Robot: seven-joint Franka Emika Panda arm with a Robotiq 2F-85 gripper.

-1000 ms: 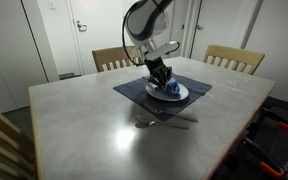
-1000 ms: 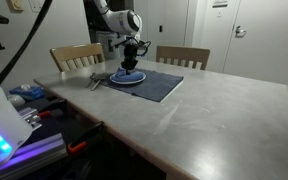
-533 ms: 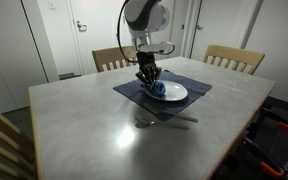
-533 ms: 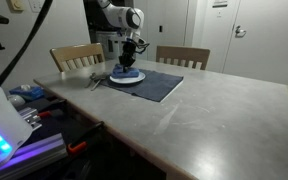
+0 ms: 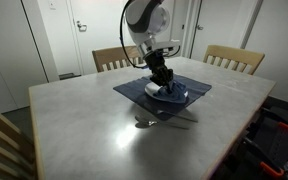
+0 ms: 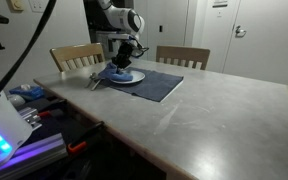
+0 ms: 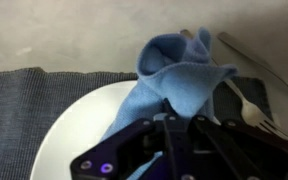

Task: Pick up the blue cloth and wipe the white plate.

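My gripper (image 7: 172,118) is shut on the blue cloth (image 7: 179,75) and presses it down on the white plate (image 7: 79,125). In both exterior views the gripper (image 5: 163,84) (image 6: 120,66) stands over the plate (image 5: 176,94) (image 6: 132,77), with the blue cloth (image 5: 160,90) (image 6: 114,72) bunched under it. The plate rests on a dark placemat (image 5: 144,97) (image 6: 162,85) (image 7: 24,95). The fingertips are hidden in the cloth.
A fork (image 7: 246,105) and another utensil (image 7: 269,70) lie beside the plate on the grey table (image 5: 74,120) (image 6: 214,105); they also show at the mat's edge (image 5: 164,122) (image 6: 96,82). Wooden chairs (image 5: 234,57) (image 6: 76,55) stand round the table.
The gripper has swept the cloth across the plate: one way between the earlier frames, then back all the way and slightly past. The plate and utensils stay put.
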